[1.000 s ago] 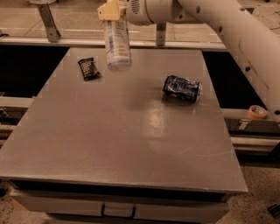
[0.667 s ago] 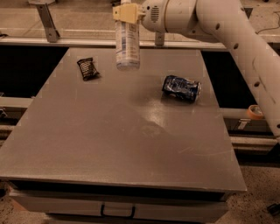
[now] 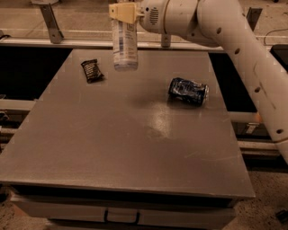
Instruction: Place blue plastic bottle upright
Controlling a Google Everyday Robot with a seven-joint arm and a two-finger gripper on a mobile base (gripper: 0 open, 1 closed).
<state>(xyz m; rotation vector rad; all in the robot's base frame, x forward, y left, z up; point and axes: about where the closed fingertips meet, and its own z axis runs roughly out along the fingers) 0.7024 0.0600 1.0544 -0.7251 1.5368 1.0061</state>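
The blue plastic bottle (image 3: pixel 124 42) is clear with a white-and-blue label. It hangs upright, base down, above the far middle of the grey table (image 3: pixel 126 134). My gripper (image 3: pixel 123 12) is at the top of the view, shut on the bottle's upper end with its cream fingers (image 3: pixel 121 12) clamped around it. The cap is out of view. The bottle's base looks slightly above the tabletop. My white arm reaches in from the upper right.
A small dark snack packet (image 3: pixel 92 70) lies at the far left of the table. A crushed blue can (image 3: pixel 188 90) lies on its side at the right. A rail runs behind the table, with dark gaps on both sides.
My gripper has barely moved the bottle. The bottle stays upright in the grip. The can and packet have not moved.
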